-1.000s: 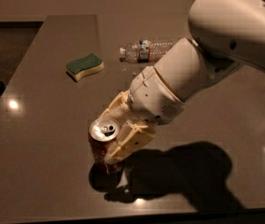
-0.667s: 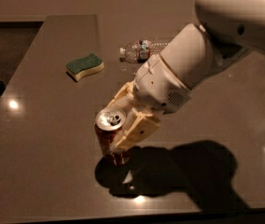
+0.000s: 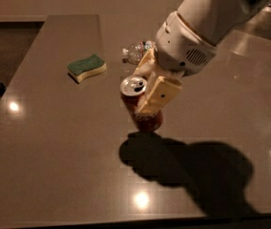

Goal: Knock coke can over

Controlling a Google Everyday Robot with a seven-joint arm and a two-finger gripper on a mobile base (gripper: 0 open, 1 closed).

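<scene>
The coke can (image 3: 136, 105) is a small red-brown can with a silver top and pull tab. It is held off the dark table (image 3: 54, 142) and tilts, its top leaning left toward me. My gripper (image 3: 147, 92) is shut on the can, its cream fingers (image 3: 158, 97) pressed on either side of the can's upper body. The can's shadow lies on the table below it. The white arm reaches in from the upper right.
A green and yellow sponge (image 3: 87, 67) lies on the table at the back left. A clear plastic water bottle (image 3: 136, 51) lies on its side behind the gripper, partly hidden by it. The table's front edge runs along the bottom.
My gripper has lifted the can off the table and carried it up and to the right. The can now tilts more.
</scene>
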